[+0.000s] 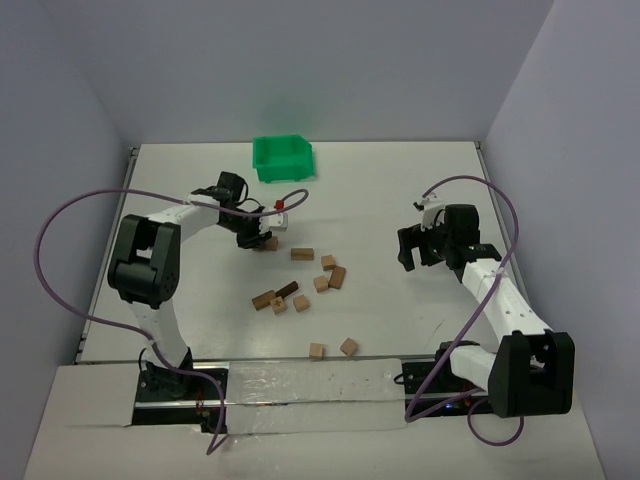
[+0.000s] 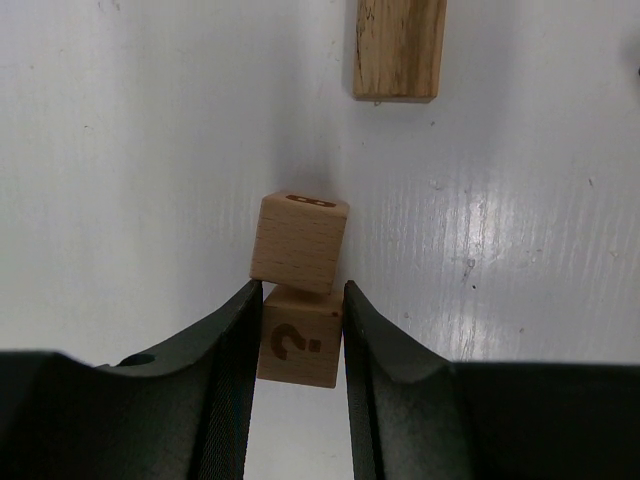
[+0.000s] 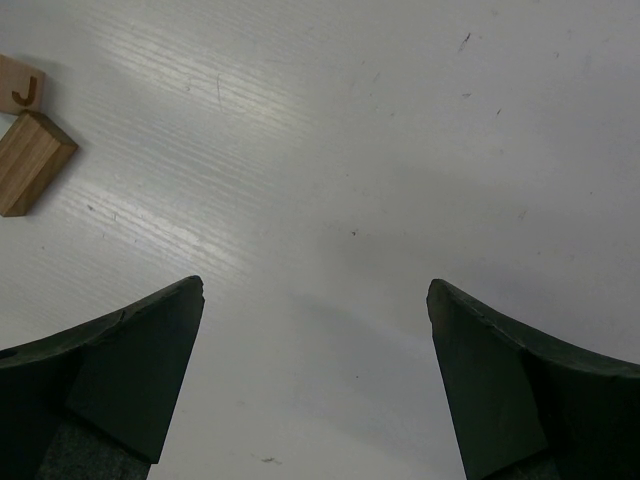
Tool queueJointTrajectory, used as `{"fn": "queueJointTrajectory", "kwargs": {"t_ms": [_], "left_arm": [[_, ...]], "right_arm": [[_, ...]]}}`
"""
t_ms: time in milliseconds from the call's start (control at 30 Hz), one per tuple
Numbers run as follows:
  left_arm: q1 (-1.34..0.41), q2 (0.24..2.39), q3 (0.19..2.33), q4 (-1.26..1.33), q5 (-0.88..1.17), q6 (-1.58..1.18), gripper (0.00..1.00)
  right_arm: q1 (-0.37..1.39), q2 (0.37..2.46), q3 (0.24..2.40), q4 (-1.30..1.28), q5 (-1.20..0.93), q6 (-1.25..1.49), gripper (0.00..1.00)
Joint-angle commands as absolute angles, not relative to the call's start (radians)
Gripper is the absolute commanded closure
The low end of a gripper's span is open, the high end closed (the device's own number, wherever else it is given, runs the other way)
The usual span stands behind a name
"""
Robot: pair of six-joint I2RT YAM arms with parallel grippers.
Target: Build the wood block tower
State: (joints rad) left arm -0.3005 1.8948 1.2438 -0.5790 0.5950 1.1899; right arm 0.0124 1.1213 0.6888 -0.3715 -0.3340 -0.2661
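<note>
In the left wrist view my left gripper (image 2: 298, 310) is shut on a light tan cube (image 2: 300, 345) marked with a question mark. A second tan cube (image 2: 298, 243) sits just past the fingertips and touches the held one; I cannot tell whether one rests on the other. From above, this gripper (image 1: 258, 238) is at the back left of the table (image 1: 400, 190). Several loose wooden blocks (image 1: 321, 283), one of them dark brown (image 1: 287, 291), lie scattered mid-table. My right gripper (image 3: 315, 300) hangs open over bare table, right of the blocks (image 1: 412, 250).
A green bin (image 1: 282, 158) stands at the back. A tan bar (image 2: 398, 48) lies beyond the held cube. Two blocks (image 1: 317, 350) (image 1: 348, 346) sit near the front edge. A lettered cube (image 3: 20, 85) and a bar (image 3: 32, 162) lie left of the right gripper.
</note>
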Motion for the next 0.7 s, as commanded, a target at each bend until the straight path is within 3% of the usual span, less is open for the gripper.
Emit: {"fn": "queueJointTrajectory", "kwargs": {"t_ms": [0, 300, 667], "left_arm": [[-0.312, 1.915, 1.279, -0.564, 0.634, 1.205, 0.83], [-0.316, 1.916, 1.280, -0.555, 0.645, 1.200, 0.80], [-0.305, 1.914, 1.299, -0.584, 0.658, 1.245, 0.93]], "right_arm": [[0.008, 1.126, 0.741, -0.370, -0.339, -0.278, 0.00], [0.008, 1.126, 0.739, -0.370, -0.341, -0.281, 0.00], [0.006, 1.126, 0.739, -0.370, -0.342, -0.281, 0.00]]}}
